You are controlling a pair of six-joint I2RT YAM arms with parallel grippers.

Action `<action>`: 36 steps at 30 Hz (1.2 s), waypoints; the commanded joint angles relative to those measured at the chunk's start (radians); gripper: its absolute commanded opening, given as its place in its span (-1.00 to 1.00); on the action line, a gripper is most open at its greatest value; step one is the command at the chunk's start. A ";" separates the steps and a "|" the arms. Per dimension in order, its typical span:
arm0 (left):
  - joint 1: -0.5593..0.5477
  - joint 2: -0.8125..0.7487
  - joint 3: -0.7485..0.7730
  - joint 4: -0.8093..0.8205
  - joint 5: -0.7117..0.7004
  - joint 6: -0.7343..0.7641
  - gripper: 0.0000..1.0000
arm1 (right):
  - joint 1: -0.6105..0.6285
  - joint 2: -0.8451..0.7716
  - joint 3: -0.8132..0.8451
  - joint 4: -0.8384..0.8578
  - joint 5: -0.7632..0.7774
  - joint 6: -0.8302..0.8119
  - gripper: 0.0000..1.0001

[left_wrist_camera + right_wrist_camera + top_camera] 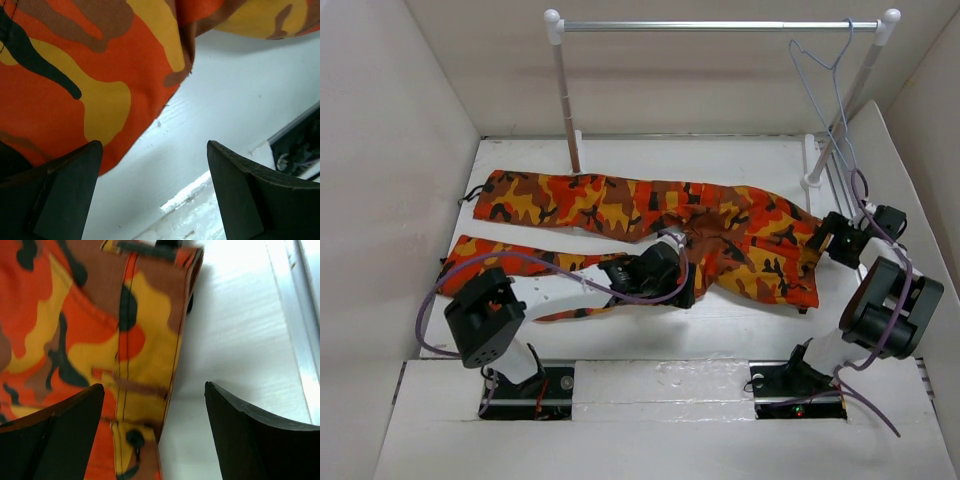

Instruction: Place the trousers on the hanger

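The camouflage trousers (620,205) lie flat on the white table (740,325), waist at the right, legs running left. The pale wire hanger (823,75) hangs from the rail at the back right. My left gripper (682,285) is open, low at the near edge of the cloth by the crotch. In the left wrist view (154,145) the cloth edge (75,75) lies by the left finger and bare table shows between the jaws. My right gripper (827,240) is open at the waist's right end. In the right wrist view (154,386) the waistband edge (150,355) with a button lies between the jaws.
A rail with white posts and a silver crossbar (720,25) stands at the back; its left post (567,100) rises just behind the trouser leg. White walls close in left, back and right. A slatted strip (845,185) runs along the table's right side.
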 commanded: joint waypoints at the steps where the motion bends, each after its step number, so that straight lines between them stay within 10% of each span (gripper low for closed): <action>1: 0.004 0.050 0.065 0.045 -0.009 0.050 0.64 | -0.005 0.068 0.065 0.102 0.038 0.045 0.74; 8: 0.004 0.251 0.206 -0.004 -0.039 0.104 0.65 | 0.070 0.171 0.087 0.159 0.016 0.077 0.41; 11: 0.004 0.290 0.207 -0.005 -0.045 0.104 0.50 | 0.061 0.144 0.070 0.211 -0.013 0.123 -0.61; 13: 0.004 0.292 0.193 0.009 -0.040 0.105 0.10 | 0.061 0.095 0.087 0.223 0.011 0.143 -1.00; 15: 0.004 0.285 0.176 0.011 -0.036 0.104 -0.76 | 0.061 0.076 0.155 0.205 0.048 0.146 -1.00; 17: 0.004 0.279 0.167 0.011 -0.005 0.110 -1.00 | 0.070 0.087 0.226 0.173 0.100 0.138 -1.00; 22: -0.005 0.233 0.162 0.045 0.208 0.101 -1.00 | 0.070 0.270 0.524 0.004 0.258 0.100 -0.97; 26: -0.030 0.204 0.219 -0.035 0.232 0.105 -0.09 | 0.079 0.360 0.691 -0.148 0.300 0.082 0.38; 29: 0.009 0.106 0.233 -0.078 0.169 0.090 0.38 | 0.098 0.264 0.655 -0.151 0.267 0.080 0.52; 34: 0.222 -0.082 0.219 -0.101 0.069 0.078 0.42 | 0.159 -0.050 0.335 -0.095 0.259 0.131 0.29; 36: 0.374 -0.139 0.179 -0.138 0.067 0.078 0.39 | 0.153 -0.279 0.150 -0.085 0.293 0.167 -0.74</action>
